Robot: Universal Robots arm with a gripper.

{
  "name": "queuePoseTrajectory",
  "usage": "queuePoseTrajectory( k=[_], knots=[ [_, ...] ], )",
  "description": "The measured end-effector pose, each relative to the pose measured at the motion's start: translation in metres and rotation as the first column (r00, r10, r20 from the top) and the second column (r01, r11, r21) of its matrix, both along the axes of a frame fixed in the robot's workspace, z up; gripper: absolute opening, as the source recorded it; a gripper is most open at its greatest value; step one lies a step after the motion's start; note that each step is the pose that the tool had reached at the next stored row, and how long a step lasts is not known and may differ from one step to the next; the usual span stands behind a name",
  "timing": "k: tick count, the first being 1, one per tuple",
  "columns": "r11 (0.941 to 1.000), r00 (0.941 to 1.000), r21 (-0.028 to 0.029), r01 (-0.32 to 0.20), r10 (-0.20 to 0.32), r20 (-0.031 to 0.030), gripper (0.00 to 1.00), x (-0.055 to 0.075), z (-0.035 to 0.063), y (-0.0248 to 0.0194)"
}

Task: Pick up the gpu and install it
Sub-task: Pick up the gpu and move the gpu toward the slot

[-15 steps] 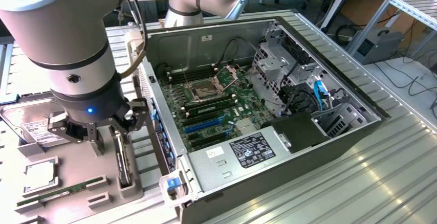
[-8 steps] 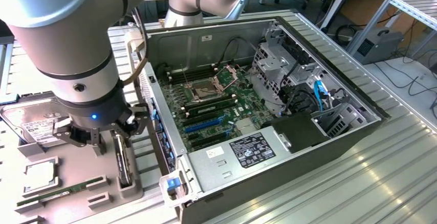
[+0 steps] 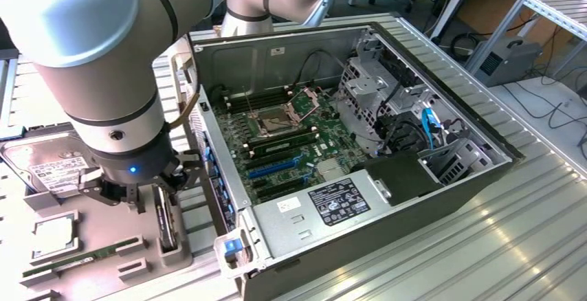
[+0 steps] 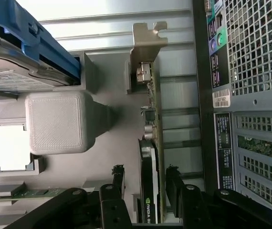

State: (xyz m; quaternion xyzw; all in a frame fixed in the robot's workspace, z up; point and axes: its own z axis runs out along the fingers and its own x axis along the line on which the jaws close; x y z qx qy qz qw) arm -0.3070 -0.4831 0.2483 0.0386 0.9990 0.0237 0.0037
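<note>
Bright even overhead light, glare streaks on the ribbed metal counter (image 3: 513,246), soft shadows inside the open computer case (image 3: 275,57)

The arm (image 3: 101,53) has silver-grey tubular segments, pale blue-grey rounded joint caps and black seam rings. One small dark screw (image 3: 117,135) sits on the lower silver band. The wrist section (image 3: 147,158) is black, with a lit blue indicator (image 3: 134,170). The gripper (image 3: 158,201) is black: jointed linkage bars, round pivot pins, slim jaws.
</note>
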Motion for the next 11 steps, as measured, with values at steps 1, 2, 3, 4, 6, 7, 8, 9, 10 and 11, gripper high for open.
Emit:
queuePoseTrajectory(
  k=[1, 2, 3, 4, 6, 7, 8, 9, 10, 11],
  knots=[
    [1.0, 1.0, -0.0001, 0.0, 0.0, -0.0013, 0.48, 0.0, -0.0007, 0.0],
    [1.0, 1.0, -0.0002, 0.0, 0.0, -0.003, 0.48, 0.0007, -0.002, -0.0001],
    [1.0, 1.0, -0.0003, 0.0, 0.0, -0.0048, 0.48, 0.0018, -0.0029, 0.0],
    [1.0, 1.0, -0.0001, 0.0, 0.0, -0.0063, 0.48, 0.0031, -0.0039, 0.0],
    [1.0, 1.0, -0.0001, 0.0, 0.0, -0.0072, 0.48, 0.0038, -0.0043, 0.0001],
    [1.0, 1.0, -0.0002, 0.0, 0.0, -0.0073, 0.48, 0.0038, -0.0042, 0.0],
    [1.0, 1.0, -0.0001, 0.0, 0.0, -0.0073, 0.48, 0.004, -0.0043, 0.0],
    [1.0, 1.0, -0.0001, 0.0, 0.0, -0.0072, 0.48, 0.0043, -0.0043, 0.0001],
    [1.0, 1.0, -0.0001, 0.0, 0.0, -0.0073, 0.48, 0.0043, -0.0043, 0.0001],
    [1.0, 1.0, -0.0001, 0.0, 0.0, -0.0072, 0.48, 0.0043, -0.0048, 0.0001]
  ],
)
